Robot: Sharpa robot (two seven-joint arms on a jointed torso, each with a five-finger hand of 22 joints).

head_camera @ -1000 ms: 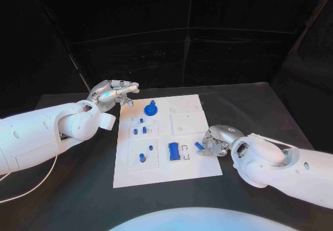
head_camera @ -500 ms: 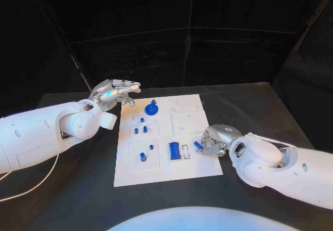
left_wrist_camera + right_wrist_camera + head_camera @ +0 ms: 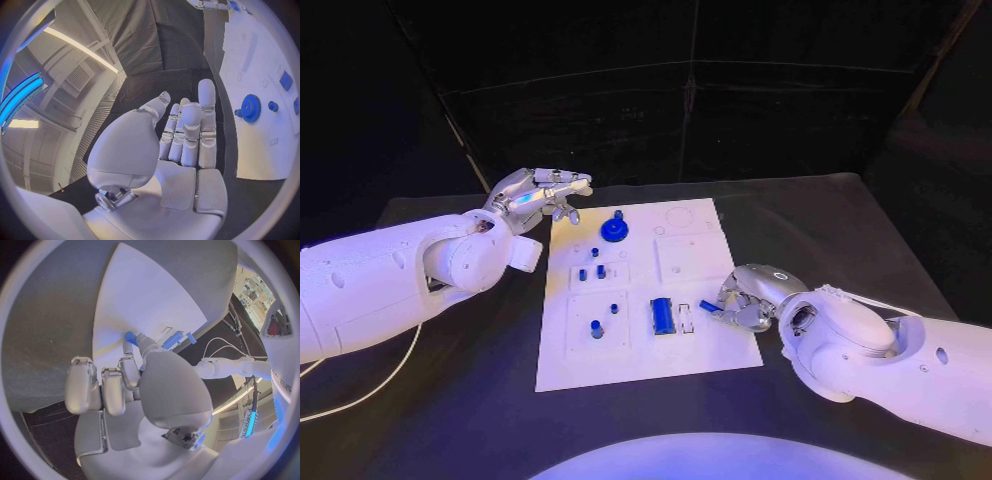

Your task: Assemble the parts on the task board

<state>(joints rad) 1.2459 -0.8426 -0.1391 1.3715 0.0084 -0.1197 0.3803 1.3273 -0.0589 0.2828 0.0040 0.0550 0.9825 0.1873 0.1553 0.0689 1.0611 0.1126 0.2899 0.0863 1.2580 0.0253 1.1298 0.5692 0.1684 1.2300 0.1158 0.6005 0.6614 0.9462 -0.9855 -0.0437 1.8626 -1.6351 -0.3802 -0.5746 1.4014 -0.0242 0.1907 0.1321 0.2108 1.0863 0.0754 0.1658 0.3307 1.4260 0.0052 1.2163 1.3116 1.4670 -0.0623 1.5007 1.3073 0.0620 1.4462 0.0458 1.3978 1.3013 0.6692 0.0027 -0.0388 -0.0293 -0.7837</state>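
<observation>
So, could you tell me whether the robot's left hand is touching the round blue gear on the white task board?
Apart. In the head view, the left hand hovers beyond the board's far-left corner, with white board separating it from the gear.

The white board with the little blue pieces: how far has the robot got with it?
Several blue parts already sit on the task board, including a gear and a long block. The right hand pinches one small blue piece beside an unfilled slot. The left hand hovers empty. Some recesses look unfilled.
</observation>
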